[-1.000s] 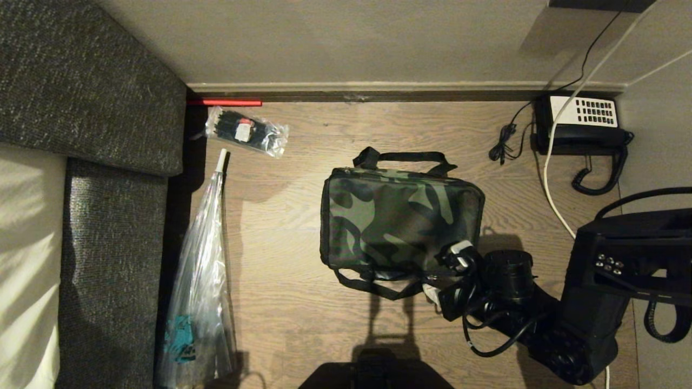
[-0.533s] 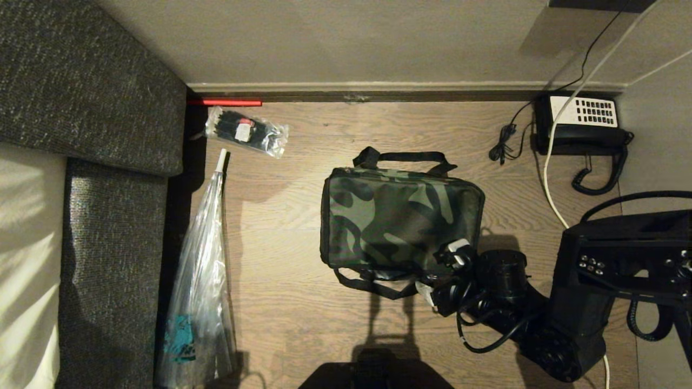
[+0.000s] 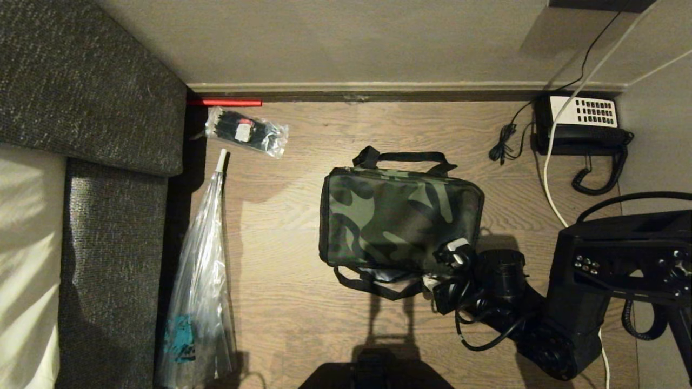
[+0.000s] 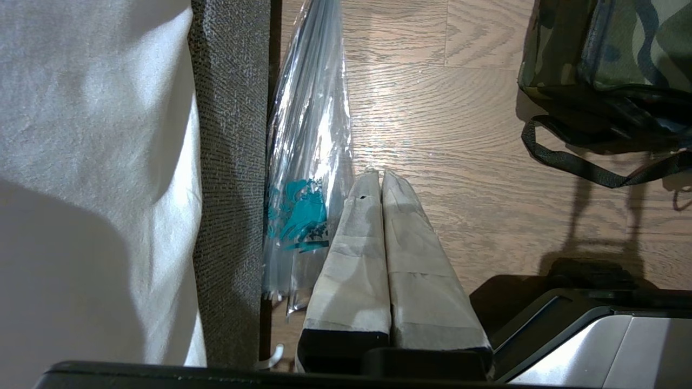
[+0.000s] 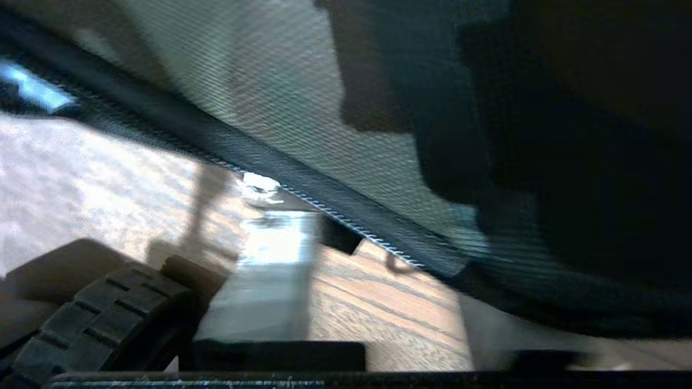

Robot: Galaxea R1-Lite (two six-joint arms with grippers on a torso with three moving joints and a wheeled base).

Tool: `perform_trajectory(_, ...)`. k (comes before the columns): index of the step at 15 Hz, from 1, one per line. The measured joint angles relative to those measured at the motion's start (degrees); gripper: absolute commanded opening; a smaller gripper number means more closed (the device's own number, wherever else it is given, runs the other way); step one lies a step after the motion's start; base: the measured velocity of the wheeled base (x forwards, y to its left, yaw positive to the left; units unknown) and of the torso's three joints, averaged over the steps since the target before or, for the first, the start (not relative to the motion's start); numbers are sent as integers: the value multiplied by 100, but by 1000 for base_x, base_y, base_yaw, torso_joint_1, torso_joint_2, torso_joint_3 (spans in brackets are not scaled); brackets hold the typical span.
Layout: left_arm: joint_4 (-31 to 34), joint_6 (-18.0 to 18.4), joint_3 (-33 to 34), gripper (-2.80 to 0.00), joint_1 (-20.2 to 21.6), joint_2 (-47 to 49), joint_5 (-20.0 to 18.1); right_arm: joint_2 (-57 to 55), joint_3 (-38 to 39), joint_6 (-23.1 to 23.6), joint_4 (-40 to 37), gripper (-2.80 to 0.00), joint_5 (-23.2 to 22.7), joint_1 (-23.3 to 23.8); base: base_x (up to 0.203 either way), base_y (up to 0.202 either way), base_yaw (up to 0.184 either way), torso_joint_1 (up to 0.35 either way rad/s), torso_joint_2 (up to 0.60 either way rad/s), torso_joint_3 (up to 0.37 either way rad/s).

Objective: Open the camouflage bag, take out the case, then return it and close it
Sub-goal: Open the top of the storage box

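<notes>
Camouflage bag [image 3: 400, 219] — partly unzipped, flat on the wooden floor [image 3: 303, 302], long axis left-right. Right tool [image 3: 440, 270] at its near right corner by the zipper line; partly open; whether it is closing or gripping cannot be told. Left tool [image 4: 381, 178] clenched, empty, well apart.

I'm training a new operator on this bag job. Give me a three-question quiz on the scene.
1. True or false: the camouflage bag lies zipped shut on the floor.
2. Which gripper is at the bag's near right corner? A) left gripper B) right gripper
3. Fill in: the desk telephone sits by the wall, to the bag's ____.

Key: 1 false; 2 B, while the left gripper is parked with fingers together beside the clear plastic bag; 3 right.
</notes>
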State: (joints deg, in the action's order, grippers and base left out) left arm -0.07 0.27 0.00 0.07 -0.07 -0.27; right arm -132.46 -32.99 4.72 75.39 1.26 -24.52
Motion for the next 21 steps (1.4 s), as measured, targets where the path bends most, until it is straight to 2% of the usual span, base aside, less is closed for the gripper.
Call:
perform_trajectory(8, 0, 0, 0, -280, 0, 0, 2, 110, 94, 63, -7, -280, -55, 142, 0, 0, 0, 0, 0, 0)
perform_trajectory(14, 0, -2, 0, -280, 0, 0, 0, 250, 248, 456, -45, -280, -46, 335, 0, 0, 0, 0, 0, 0)
perform_trajectory(17, 0, -2, 0, -280, 0, 0, 0, 258, 273, 457, -52, -280, -33, 385, 0, 0, 0, 0, 0, 0)
perform_trajectory(18, 0, -2, 0, -280, 0, 0, 2, 258, 273, 456, -56, -17, -33, 388, 0, 0, 0, 0, 0, 0)
perform_trajectory(19, 0, -2, 0, -280, 0, 0, 0, 256, 273, 465, -58, 0, -38, 388, 0, 0, 0, 0, 0, 0)
perform_trajectory(21, 0, -2, 0, -280, -2, 0, 0, 261, 282, 454, -146, 0, -38, 393, 0, 0, 0, 0, 0, 0)
